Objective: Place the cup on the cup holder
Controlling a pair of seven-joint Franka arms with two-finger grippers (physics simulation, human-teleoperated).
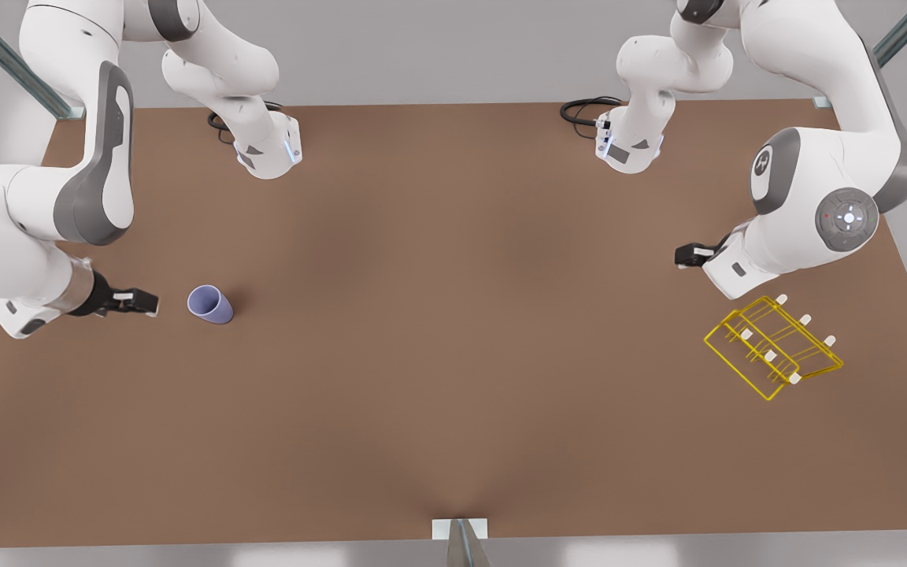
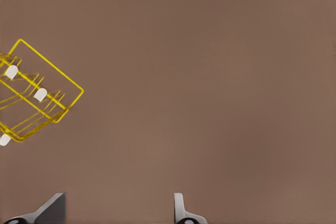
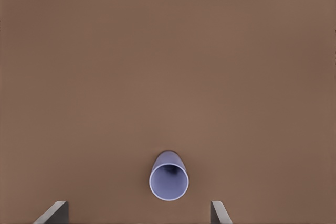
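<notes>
The lavender-blue cup (image 1: pixel 210 304) stands on the brown table toward the front view's left, its open mouth up (image 3: pixel 169 182). My right gripper (image 1: pixel 142 302) hovers just beside it on the front view's left, open with nothing between its fingers (image 3: pixel 137 214). The yellow wire cup holder (image 1: pixel 773 346) with white-capped prongs lies at the front view's right. My left gripper (image 1: pixel 686 256) hangs above the table near the holder's far side, open and holding nothing (image 2: pixel 118 214). One corner of the cup holder (image 2: pixel 31 98) appears in the left wrist view.
The brown table (image 1: pixel 453 331) stretches wide between cup and holder. Black cables (image 1: pixel 583 110) coil near the arm bases at the back. A metal bracket (image 1: pixel 460 535) sits at the middle of the table's front edge.
</notes>
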